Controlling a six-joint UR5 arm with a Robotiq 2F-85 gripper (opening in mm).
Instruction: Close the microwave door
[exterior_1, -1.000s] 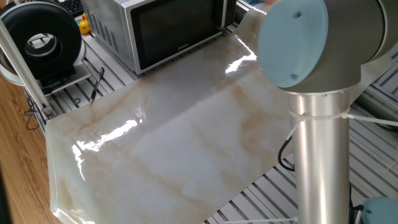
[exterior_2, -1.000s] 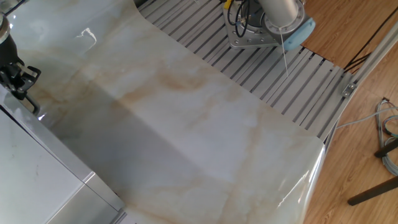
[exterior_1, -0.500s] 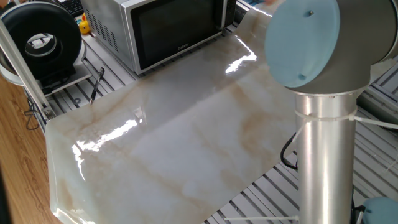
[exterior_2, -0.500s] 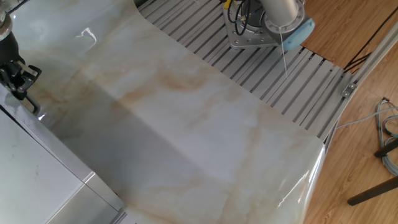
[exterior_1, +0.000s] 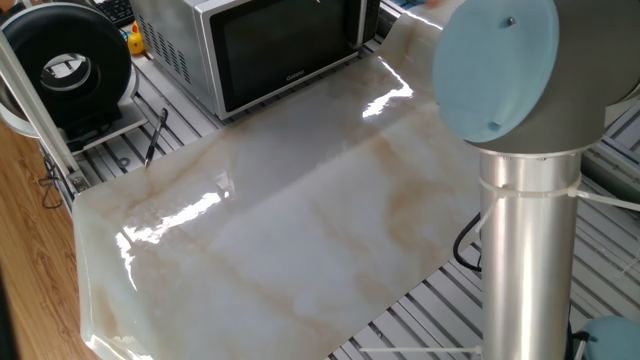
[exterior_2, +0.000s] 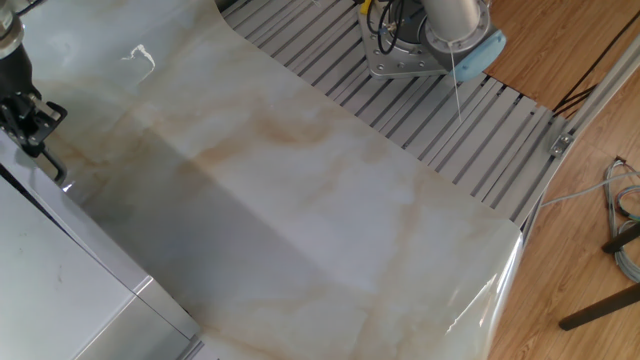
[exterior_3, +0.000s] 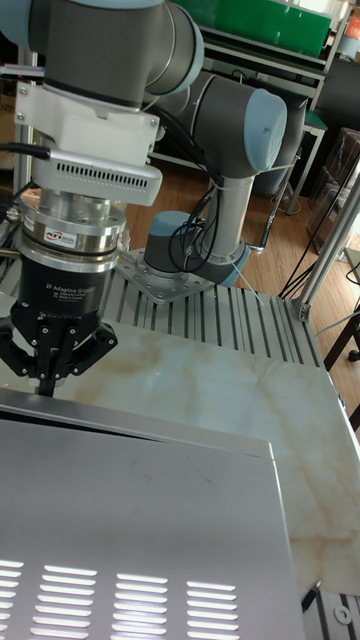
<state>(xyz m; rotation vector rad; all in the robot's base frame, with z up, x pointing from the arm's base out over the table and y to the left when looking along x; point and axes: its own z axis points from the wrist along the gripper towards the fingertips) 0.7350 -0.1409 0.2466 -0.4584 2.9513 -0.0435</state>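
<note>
**Q:** Where was the pincer, and what was it doing?

**A:** In the tall view the pincer (exterior_3: 48, 375) hung at the left edge of the frame, fingertips drawn together to a point and pinching nothing. The tip sat just at the front upper edge of the microwave (exterior_3: 140, 530), whose grey vented top filled the bottom of that frame. Whether it touched the metal could not be told.

**Q:** Why hold it there with the fingers together?

**A:** By the look of it, a narrow pressed-together tip serves for pushing, not grasping, and the front edge is where the door swings. In the other fixed view the same pincer (exterior_2: 30, 125) showed at the far left edge, over the marbled bench (exterior_2: 330, 200).

**Q:** And the door?

**A:** In one fixed view the microwave door (exterior_1: 285, 40), dark glass at the top centre of the frame, stood slightly ajar; it was nearly shut, so the task looked all but done.

**Q:** What else was in shot?

**A:** A round black fan-like device (exterior_1: 68, 65) stood at the upper left, beside the oven, and the arm's pale blue joint cap (exterior_1: 495, 65) blocked the upper right.
</note>
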